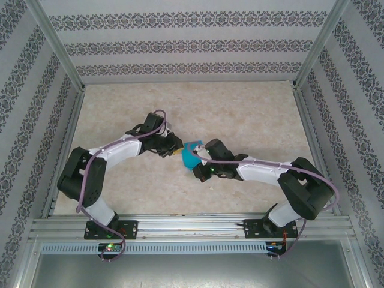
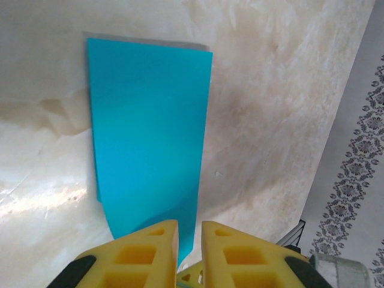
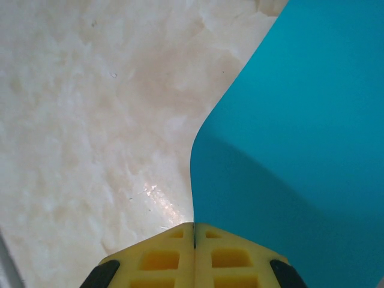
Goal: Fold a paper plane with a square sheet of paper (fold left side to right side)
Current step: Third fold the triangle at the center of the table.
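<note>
Above the marbled table (image 1: 240, 120), my right claw (image 3: 194, 228) clamped the sheet (image 3: 300, 120) for folding over. My left claw (image 2: 190, 227) hovered over it, slightly apart.

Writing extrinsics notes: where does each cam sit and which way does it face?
Top external: above and behind the bases, facing down at the table; left arm and right arm meet at the sheet of paper.
Left wrist: on the left arm, looking down past the left jaws, slightly parted, at the sheet.
Right wrist: on the right arm, looking down past the right jaws, shut on the sheet's edge.
Shared: both wrist views show the sheet and table.
</note>
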